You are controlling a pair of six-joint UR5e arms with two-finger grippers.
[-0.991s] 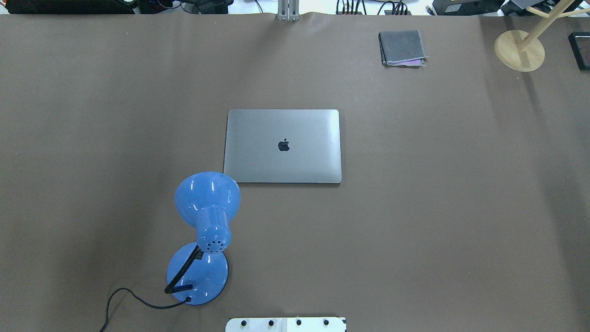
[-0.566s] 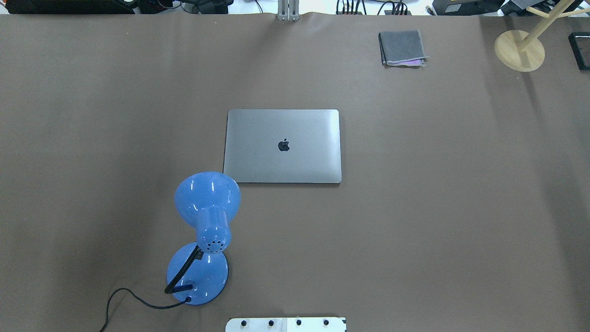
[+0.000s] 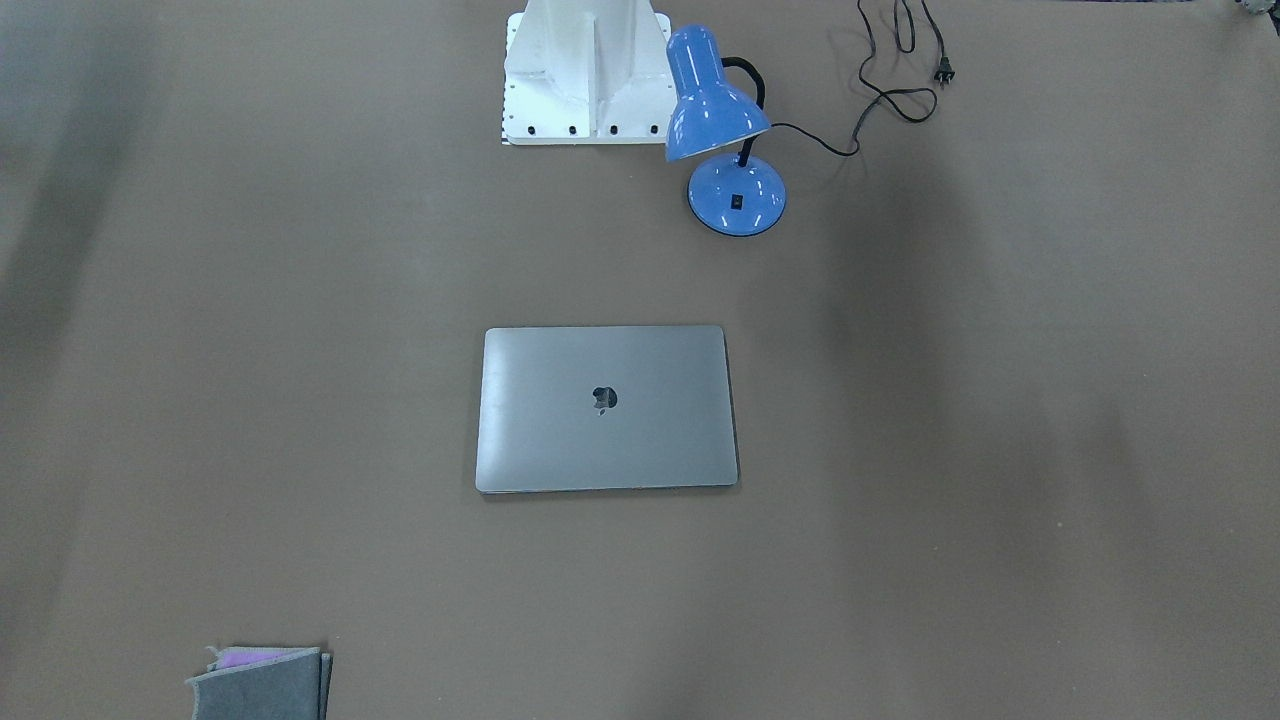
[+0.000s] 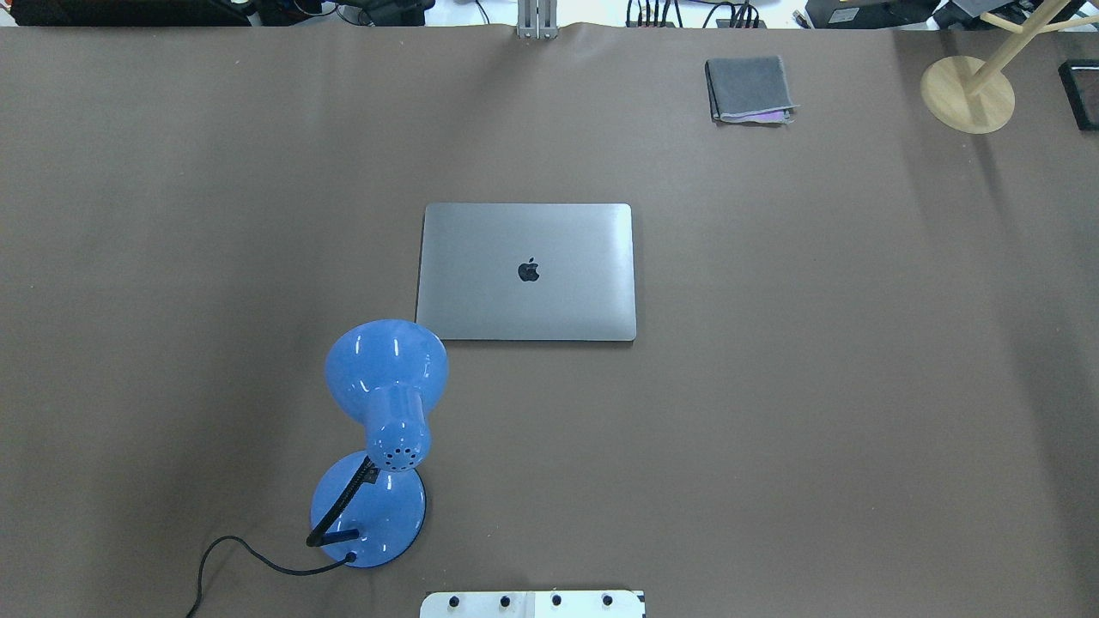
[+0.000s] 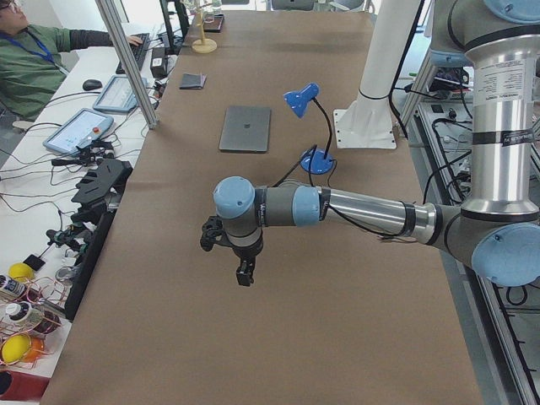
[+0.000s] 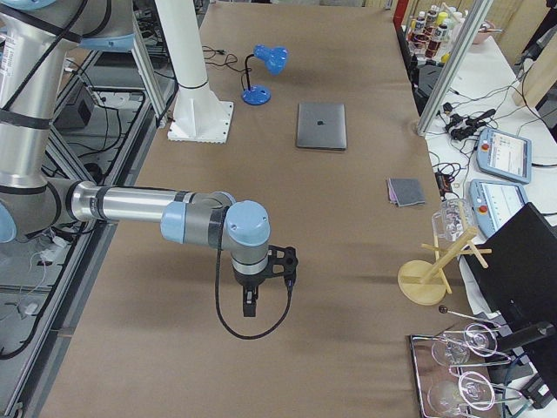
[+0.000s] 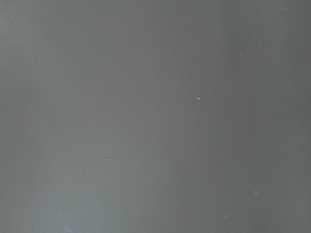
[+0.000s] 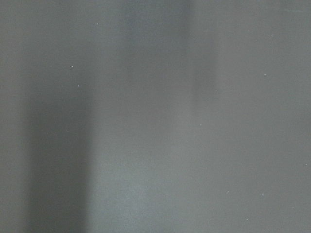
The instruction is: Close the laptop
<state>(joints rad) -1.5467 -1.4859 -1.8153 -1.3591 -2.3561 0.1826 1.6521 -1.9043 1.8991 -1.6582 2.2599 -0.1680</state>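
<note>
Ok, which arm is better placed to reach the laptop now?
Right, narrowly. Both the left gripper and right gripper hang over bare table, far from the laptop, but the blue lamp stands by its corner on the robot's left. The laptop already lies shut, so closing looks done.

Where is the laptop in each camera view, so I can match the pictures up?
Front-facing: laptop at centre, closed, below the blue lamp.
Overhead: laptop at centre, blue lamp at its lower left corner.
Exterior left: laptop upper middle, left of the blue lamp.
Exterior right: laptop upper middle, right of the blue lamp.
Left wrist: not in it.
Right wrist: not in it.
Shared landmark: the blue lamp.
</note>
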